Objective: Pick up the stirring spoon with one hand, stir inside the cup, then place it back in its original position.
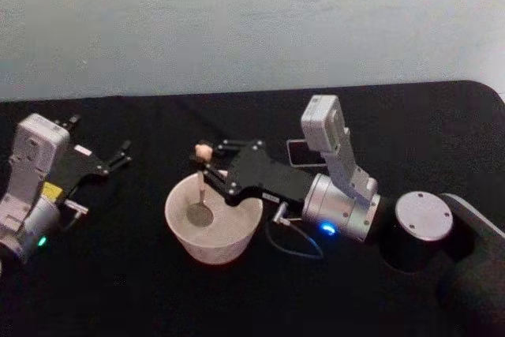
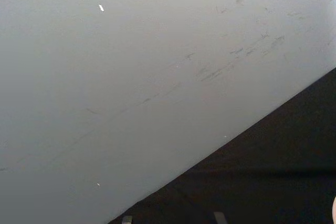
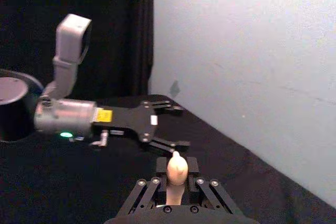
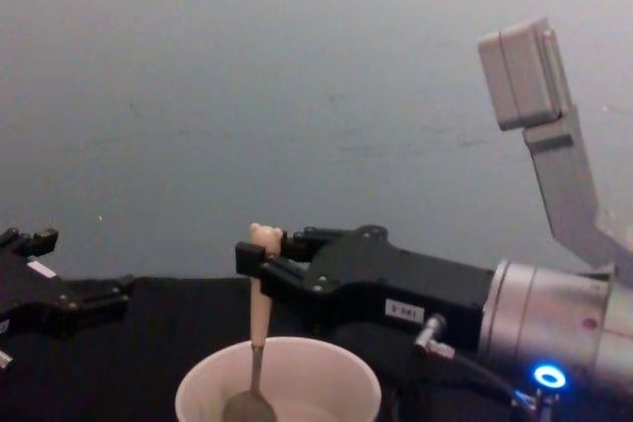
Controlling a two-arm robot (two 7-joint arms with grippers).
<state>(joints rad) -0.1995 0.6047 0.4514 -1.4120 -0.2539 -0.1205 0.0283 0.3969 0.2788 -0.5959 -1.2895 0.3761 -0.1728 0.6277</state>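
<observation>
Right hand (image 1: 207, 170) clamped the stirring spoon (image 1: 199, 213) upright, its bowl down inside the cup (image 1: 225, 246). Left hand (image 1: 122, 154) sat spread open, well apart, over the desk's (image 1: 118, 282) left.

**Matt cloth, dull metal, pale cup**

The table (image 1: 118, 290) is covered in matt black cloth that gives no sheen. The cup (image 1: 213, 252) is matt cream with a smooth wall; whether it is paper or plastic cannot be told. The spoon (image 4: 258, 323) has a dull grey metal bowl and a smooth beige handle. The right gripper (image 1: 207, 165) and left gripper (image 1: 126, 154) are matt black, and the right one's wrist (image 1: 339, 209) is satin silver metal. The wall (image 2: 157, 77) is matt pale paint with fine scuffs.
</observation>
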